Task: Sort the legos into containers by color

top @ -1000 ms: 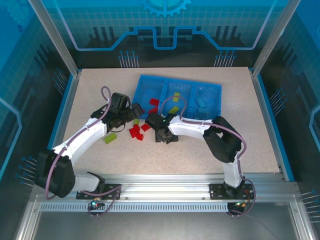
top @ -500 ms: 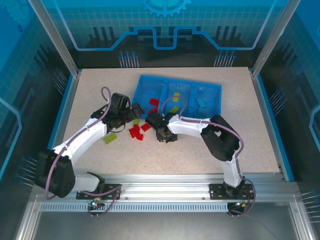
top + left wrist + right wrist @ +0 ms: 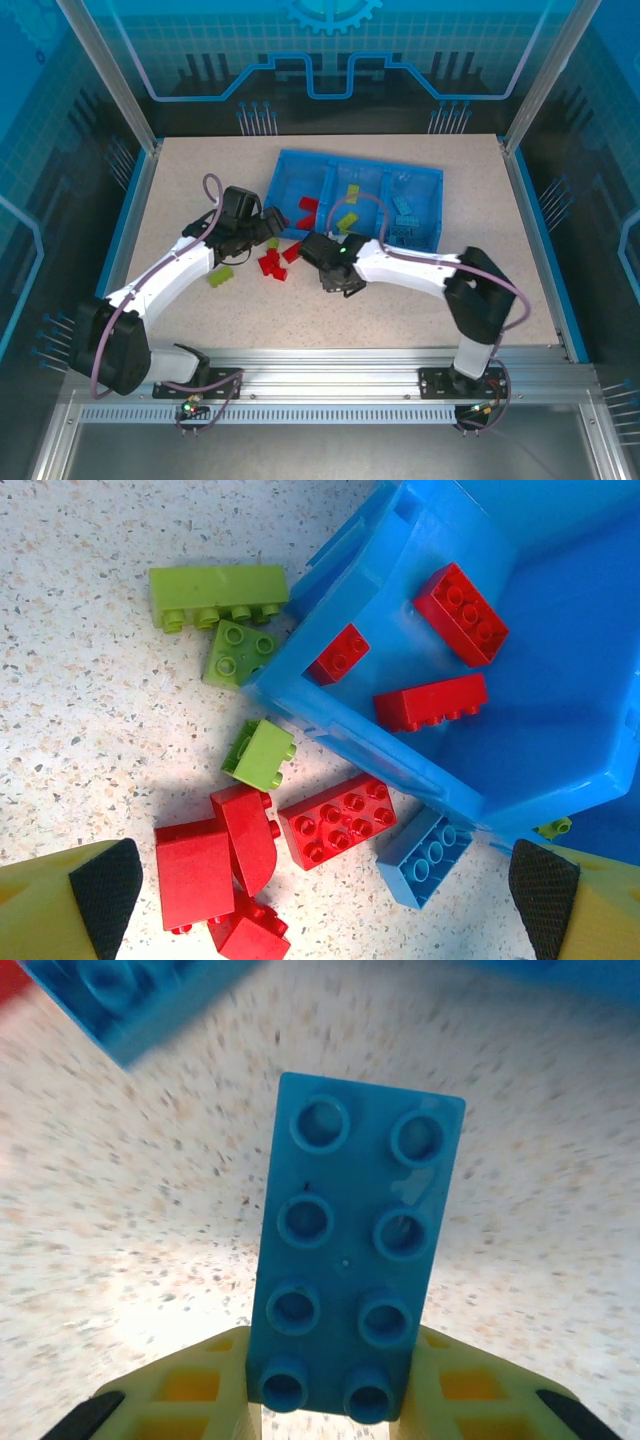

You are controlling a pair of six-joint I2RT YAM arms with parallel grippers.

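Pinching a blue eight-stud rectangular plastic brick (image 3: 355, 1250), right gripper (image 3: 335, 1392) sits over speckled table (image 3: 400, 310) near blue plastic tray (image 3: 432, 178); left gripper (image 3: 322, 885) spread wide above loose red bricks (image 3: 215, 865) by tray corner

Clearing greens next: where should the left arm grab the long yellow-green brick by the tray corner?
Probably from above, fingers across the narrow width of the long yellow-green plastic brick, at its end away from the blue plastic tray: it lies on its side, and a square green brick crowds the tray end.
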